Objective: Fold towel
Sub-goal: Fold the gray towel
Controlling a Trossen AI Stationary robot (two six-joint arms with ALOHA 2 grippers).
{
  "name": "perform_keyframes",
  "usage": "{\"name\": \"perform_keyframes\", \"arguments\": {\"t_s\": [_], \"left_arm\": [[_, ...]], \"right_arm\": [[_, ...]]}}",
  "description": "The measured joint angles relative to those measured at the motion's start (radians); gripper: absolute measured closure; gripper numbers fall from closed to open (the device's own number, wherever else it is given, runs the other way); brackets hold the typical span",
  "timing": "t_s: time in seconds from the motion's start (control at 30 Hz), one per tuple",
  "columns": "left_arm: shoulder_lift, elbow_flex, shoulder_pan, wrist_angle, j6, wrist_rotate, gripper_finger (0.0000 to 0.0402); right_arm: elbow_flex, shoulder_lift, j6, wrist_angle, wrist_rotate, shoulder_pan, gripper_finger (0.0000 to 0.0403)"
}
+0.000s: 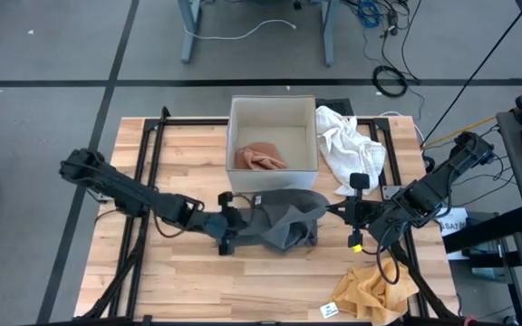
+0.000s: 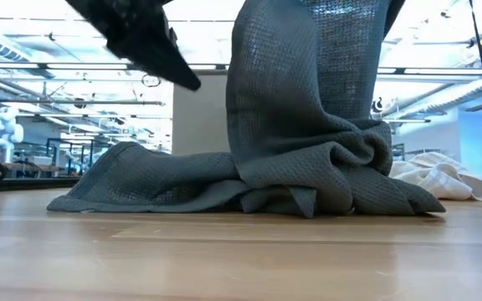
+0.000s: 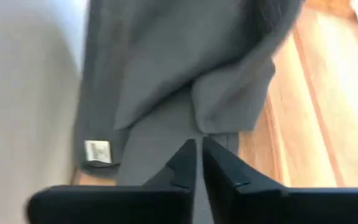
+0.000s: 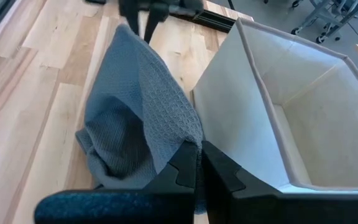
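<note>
The grey towel (image 1: 279, 225) lies heaped on the wooden table just in front of the white box (image 1: 273, 107). One part of it is drawn up to my right gripper (image 4: 199, 163), which is shut on it. In the low view this part hangs as a broad column (image 2: 308, 84) over the folds spread on the table. My left gripper (image 3: 199, 144) hovers at the towel's left end with its fingers nearly together. In the low view its tip (image 2: 192, 81) shows bare beside the hanging cloth. A white label (image 3: 97, 151) sits on the towel's edge. My right gripper pinches an upper edge or fold of the towel (image 4: 182, 140) between its two fingers. It comes from the table's right, slanting down. One layer or several, I cannot tell. The cloth hangs slack below the fingers, and its lower part (image 2: 224, 184) rests bunched on the table.
The white box holds a pink cloth (image 1: 259, 158). A white cloth (image 1: 352, 145) lies to the box's right. A yellow cloth (image 1: 374, 290) lies at the near right edge. Black frame rails (image 1: 152, 163) run along the table's left part. Bare wood lies near the front.
</note>
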Motion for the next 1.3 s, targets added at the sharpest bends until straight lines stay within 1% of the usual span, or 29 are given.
{"name": "perform_keyframes", "arguments": {"t_s": [0.2, 0.3, 0.37, 0.5, 0.53, 0.63, 0.7, 0.8, 0.9, 1.0, 1.2, 1.3], "left_arm": [[0.103, 0.000, -0.030, 0.117, 0.055, -0.021, 0.0252], [0.129, -0.001, -0.023, 0.144, 0.053, -0.041, 0.0214], [0.137, 0.000, -0.013, 0.166, 0.041, -0.050, 0.0202], [0.167, 0.000, 0.023, 0.169, -0.003, -0.064, 0.0197], [0.174, 0.000, 0.032, 0.179, -0.001, -0.046, 0.0197], [0.204, 0.000, 0.054, 0.243, 0.018, 0.049, 0.0196], [0.223, 0.000, 0.058, 0.281, 0.027, 0.074, 0.0196], [0.239, 0.000, 0.063, 0.320, 0.052, 0.087, 0.0204], [0.247, 0.000, 0.064, 0.328, 0.056, 0.096, 0.0230], [0.246, 0.000, 0.063, 0.336, 0.081, 0.096, 0.0273], [0.245, 0.000, 0.062, 0.327, 0.121, 0.096, 0.0382], [0.213, -0.001, 0.056, 0.298, 0.139, 0.085, 0.0395]], "right_arm": [[0.000, 0.000, 0.001, 0.009, -0.013, 0.000, 0.0403], [0.000, 0.000, 0.002, 0.014, -0.021, 0.000, 0.0403], [0.000, 0.000, 0.002, 0.020, -0.023, 0.000, 0.0403], [0.000, 0.000, 0.000, 0.022, -0.023, 0.000, 0.0403], [0.000, 0.000, -0.001, 0.023, -0.023, 0.000, 0.0403], [0.000, 0.000, -0.005, 0.029, -0.023, 0.000, 0.0403], [0.000, 0.000, -0.011, 0.036, -0.023, 0.000, 0.0403], [0.000, 0.000, -0.012, 0.037, -0.022, 0.000, 0.0403], [0.000, 0.000, -0.012, 0.037, -0.022, 0.000, 0.0403], [0.000, 0.000, -0.015, 0.037, -0.022, 0.000, 0.0403], [0.000, 0.000, -0.016, 0.037, -0.022, 0.000, 0.0403], [0.000, 0.000, -0.016, 0.036, -0.021, 0.000, 0.0403]]}}
